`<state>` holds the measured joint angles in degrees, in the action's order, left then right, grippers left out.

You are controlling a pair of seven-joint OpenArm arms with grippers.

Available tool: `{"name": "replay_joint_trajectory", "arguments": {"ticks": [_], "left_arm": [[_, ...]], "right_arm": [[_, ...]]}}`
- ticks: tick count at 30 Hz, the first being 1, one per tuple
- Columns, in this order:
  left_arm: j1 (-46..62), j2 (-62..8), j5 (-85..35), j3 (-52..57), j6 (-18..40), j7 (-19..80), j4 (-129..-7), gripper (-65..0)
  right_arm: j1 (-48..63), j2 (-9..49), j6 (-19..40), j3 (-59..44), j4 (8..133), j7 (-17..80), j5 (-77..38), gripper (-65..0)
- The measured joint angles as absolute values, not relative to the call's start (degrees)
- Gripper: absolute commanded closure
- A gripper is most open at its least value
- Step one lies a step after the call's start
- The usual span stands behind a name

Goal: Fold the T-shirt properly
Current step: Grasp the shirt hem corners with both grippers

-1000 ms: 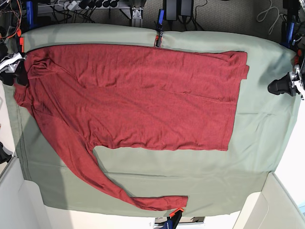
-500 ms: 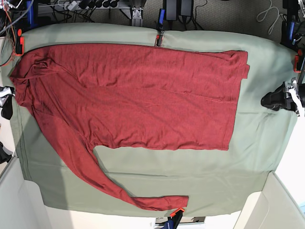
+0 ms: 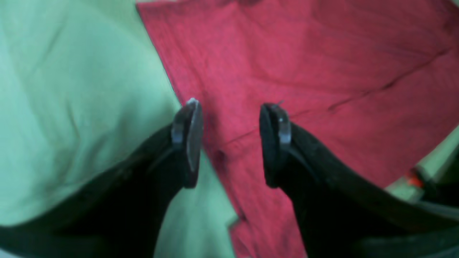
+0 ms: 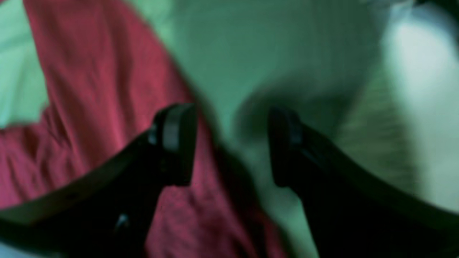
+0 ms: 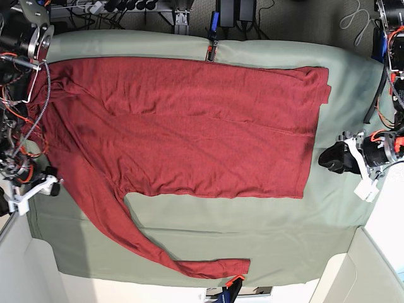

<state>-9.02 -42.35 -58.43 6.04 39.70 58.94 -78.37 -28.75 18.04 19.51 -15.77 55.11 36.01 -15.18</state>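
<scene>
Brick-red knit is lying spread flat over most of the sage-green cloth sheet (image 5: 341, 82) that is covering the desk: the T-shirt (image 5: 189, 126) is stretching along the far edge from the left side almost to the right, with its straight hem facing the right edge and one long sleeve (image 5: 126, 233) trailing diagonally toward the near edge, its cuff sitting close to an orange clamp (image 5: 235, 278) there. The left gripper (image 3: 231, 143) is hovering at the right edge of the desk, just beside the shirt's hem, its jaws standing partly open with nothing between them; through the gap its wrist view is showing the boundary where red fabric is meeting green cloth. The right gripper (image 4: 233, 145) is hanging at the left edge of the desk, next to the shirt's shoulder area, jaws likewise partly open and gripping nothing, though that wrist view is blurred. Neither gripper is visibly touching the fabric.
</scene>
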Motion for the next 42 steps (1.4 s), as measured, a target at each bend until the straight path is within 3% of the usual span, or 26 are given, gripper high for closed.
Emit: {"name": "replay_joint_trajectory", "arguments": {"ticks": [10,20,27,42], "left_arm": [[-22.52,-37.63,-52.6,4.23,39.46,51.72,-56.18,-29.1],[-30.33,-33.36,-38.3,3.2,39.44,39.7,-40.07,-29.1],[-30.48,-30.57,-34.7,1.89,39.46,34.94,-35.22,-29.1],[-30.98,-26.52,-35.62,2.13,39.42,34.68,-35.05,-29.0]], "right_arm": [[-25.41,17.96,21.26,-11.11,56.6,38.35,-16.95,-31.9],[-24.8,18.09,21.21,-11.14,57.01,39.33,-17.98,-31.9],[-24.77,18.09,21.21,-11.14,57.01,39.44,-18.39,-31.9],[-24.77,18.09,21.21,-11.14,57.01,39.46,-19.07,-31.9]]}}
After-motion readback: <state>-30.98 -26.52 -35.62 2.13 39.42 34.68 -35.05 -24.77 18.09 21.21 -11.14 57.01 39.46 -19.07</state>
